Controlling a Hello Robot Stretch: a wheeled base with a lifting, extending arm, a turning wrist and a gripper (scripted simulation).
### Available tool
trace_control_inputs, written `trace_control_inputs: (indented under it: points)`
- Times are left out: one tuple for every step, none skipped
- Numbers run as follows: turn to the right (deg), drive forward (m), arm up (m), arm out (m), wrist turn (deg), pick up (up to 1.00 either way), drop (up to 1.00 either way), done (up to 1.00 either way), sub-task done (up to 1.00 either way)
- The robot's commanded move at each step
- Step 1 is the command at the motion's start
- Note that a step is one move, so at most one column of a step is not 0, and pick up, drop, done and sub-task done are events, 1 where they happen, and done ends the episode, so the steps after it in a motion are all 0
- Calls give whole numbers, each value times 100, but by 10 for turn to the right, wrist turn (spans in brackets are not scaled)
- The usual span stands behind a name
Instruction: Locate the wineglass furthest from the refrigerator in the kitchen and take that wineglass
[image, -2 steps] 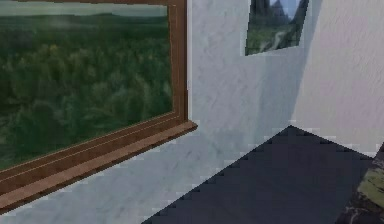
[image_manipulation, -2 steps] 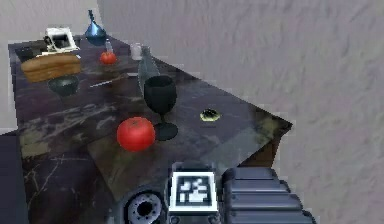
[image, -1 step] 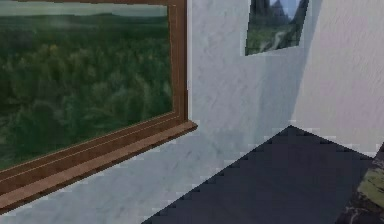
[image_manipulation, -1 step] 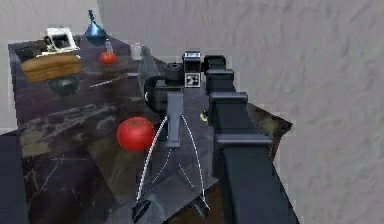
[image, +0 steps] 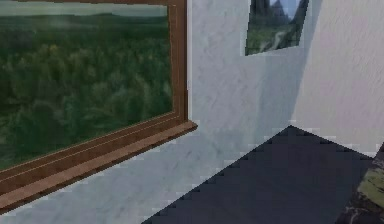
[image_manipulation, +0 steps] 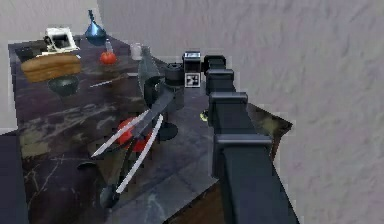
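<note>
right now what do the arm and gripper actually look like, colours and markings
The arm is a dark, almost black square bar built of stepped segments, each a little narrower than the last. At its far end sit two small white squares with black marks. The gripper has a dark body and two thin pale fingers. No cables can be made out.

Dark marbled countertop (image_manipulation: 60, 130); beyond the gripper (image_manipulation: 102, 182), brown loaf (image_manipulation: 50, 67), dark bowl (image_manipulation: 63, 86), red round fruit (image_manipulation: 107, 57), blue flask-shaped vessel (image_manipulation: 95, 27).
</note>
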Motion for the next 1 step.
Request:
trace_control_inputs:
  points:
    - [0, 0, 0, 0, 450, 0, 0, 0, 0]
